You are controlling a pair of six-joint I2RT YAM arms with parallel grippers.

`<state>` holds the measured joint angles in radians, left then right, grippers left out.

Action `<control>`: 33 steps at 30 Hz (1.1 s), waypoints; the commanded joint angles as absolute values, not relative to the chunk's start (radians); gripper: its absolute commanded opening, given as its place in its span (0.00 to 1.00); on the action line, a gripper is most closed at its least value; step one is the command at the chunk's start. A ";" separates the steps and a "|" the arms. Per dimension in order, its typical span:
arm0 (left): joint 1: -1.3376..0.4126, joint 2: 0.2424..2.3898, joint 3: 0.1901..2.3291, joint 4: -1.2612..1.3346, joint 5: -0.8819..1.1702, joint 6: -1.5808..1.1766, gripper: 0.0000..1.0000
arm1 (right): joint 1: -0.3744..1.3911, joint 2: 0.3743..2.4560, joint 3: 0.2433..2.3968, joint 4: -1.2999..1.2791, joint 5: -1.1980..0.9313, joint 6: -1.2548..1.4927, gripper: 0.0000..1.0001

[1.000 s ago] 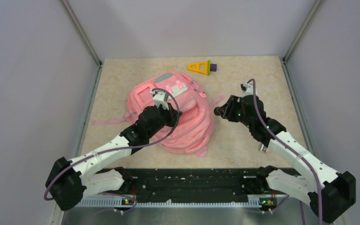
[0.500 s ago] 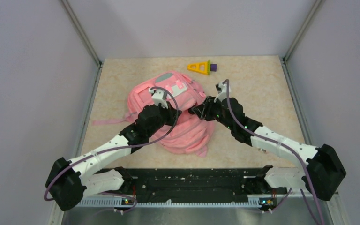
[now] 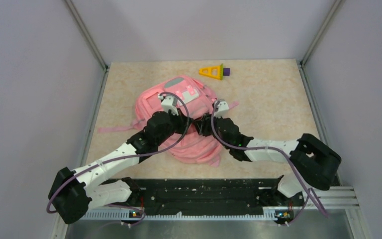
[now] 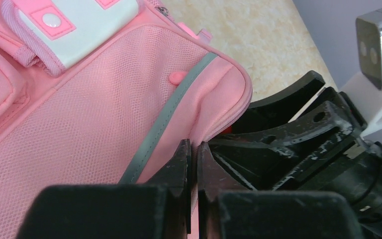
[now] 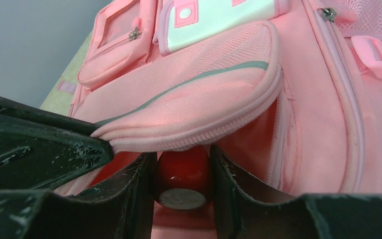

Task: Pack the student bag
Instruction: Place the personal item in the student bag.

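— Beige marbled tabletop (image 3: 268, 89) between pale grey walls (image 3: 204, 25). What lies on it?

— Mostly the large pink fabric backpack (image 3: 201, 144), a little left of the middle, front face up, with its white-and-pink window patch toward the far side. Well apart from it, near the far edge, sits a yellow plastic triangle with a purple piece (image 3: 212, 71) on its right end.

— And the arms?

— Both reach over the backpack, and their tips are close together at its right side.

— What about the left gripper (image 4: 191, 149)?

— Its jaws are pressed almost together, with only a thin slit between them. The edge of the mesh pocket flap (image 4: 104, 124), the one with the grey reflective strip (image 4: 169, 112), runs down into that slit. I think it pinches the flap's edge, though the fabric right at the tips is hard to make out.

— The right gripper (image 5: 182, 158)?

— Clamped on a small round red object with a silvery end (image 5: 182, 181), one finger on each side. From the right wrist view, the object sits just under the lifted zip edge of the flap, at the mouth of the pocket.

— Is it inside?

— It is at the opening. I cannot tell how deep.
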<state>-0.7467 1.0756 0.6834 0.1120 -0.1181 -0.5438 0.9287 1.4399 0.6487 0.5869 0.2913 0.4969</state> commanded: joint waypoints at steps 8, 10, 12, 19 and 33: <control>-0.742 1.031 0.739 0.181 -0.129 -0.580 0.00 | 0.949 1.634 0.744 0.808 0.406 0.306 0.09; -0.742 1.031 0.741 0.172 -0.135 -0.578 0.00 | 0.948 1.632 0.750 0.792 0.408 0.282 0.25; -0.743 1.029 0.744 0.164 -0.146 -0.573 0.00 | 0.948 1.607 0.735 0.777 0.413 0.271 0.41; -0.741 1.036 0.758 0.143 -0.166 -0.545 0.00 | 0.949 1.435 0.634 0.608 0.352 0.244 0.74; -0.703 1.099 0.798 0.081 -0.211 -0.421 0.00 | 0.950 1.020 0.640 -0.059 0.608 0.408 0.84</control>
